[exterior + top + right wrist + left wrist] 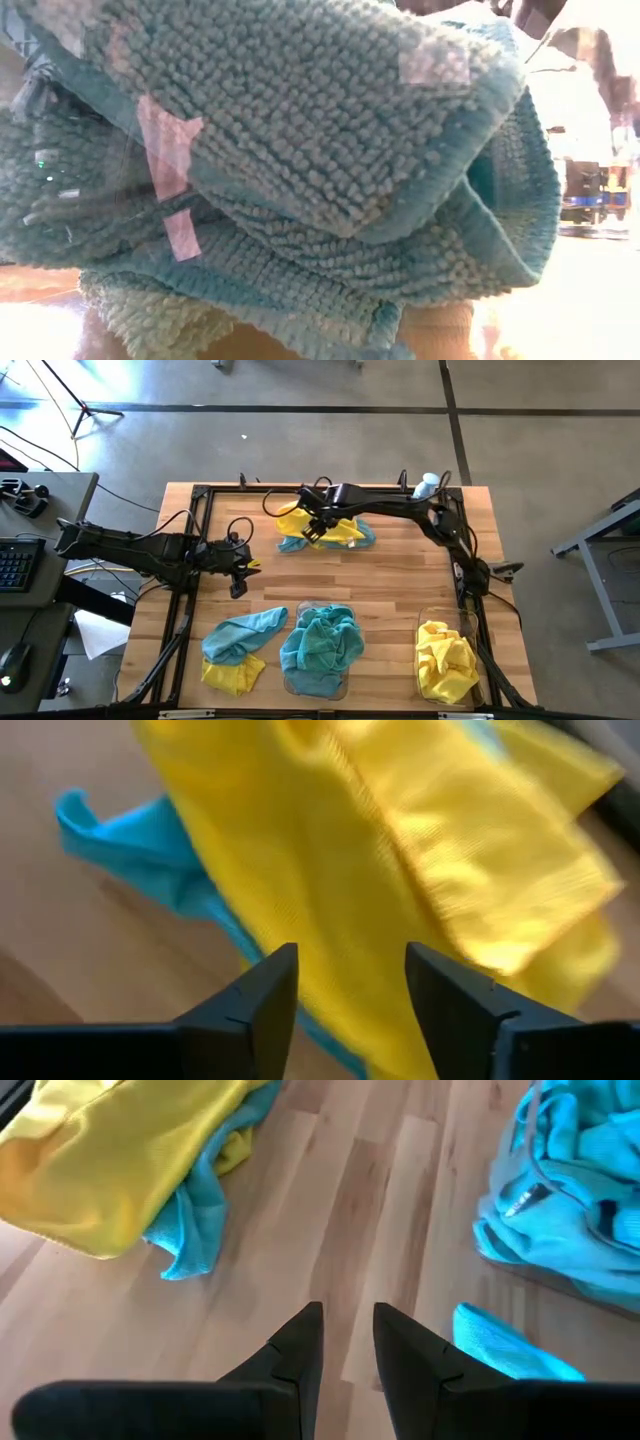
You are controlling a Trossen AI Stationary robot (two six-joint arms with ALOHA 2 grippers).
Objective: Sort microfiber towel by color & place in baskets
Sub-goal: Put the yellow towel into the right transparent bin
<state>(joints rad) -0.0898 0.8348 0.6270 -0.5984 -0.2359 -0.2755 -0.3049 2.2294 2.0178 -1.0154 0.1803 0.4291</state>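
A mixed pile of yellow towel and teal towel lies at the table's far middle. My right gripper is open right above that pile, and its wrist view is filled with the yellow cloth, a teal corner beside it. My left gripper is open with a narrow gap over bare wood at the table's left. One basket holds teal towels, which also fill the low view. Another basket holds yellow towels. A teal towel lies over a yellow one at the near left.
A white and blue spray bottle stands at the far right corner. A black frame runs around the table top. Bare wood lies between the far pile and the baskets. A desk with a keyboard stands left of the table.
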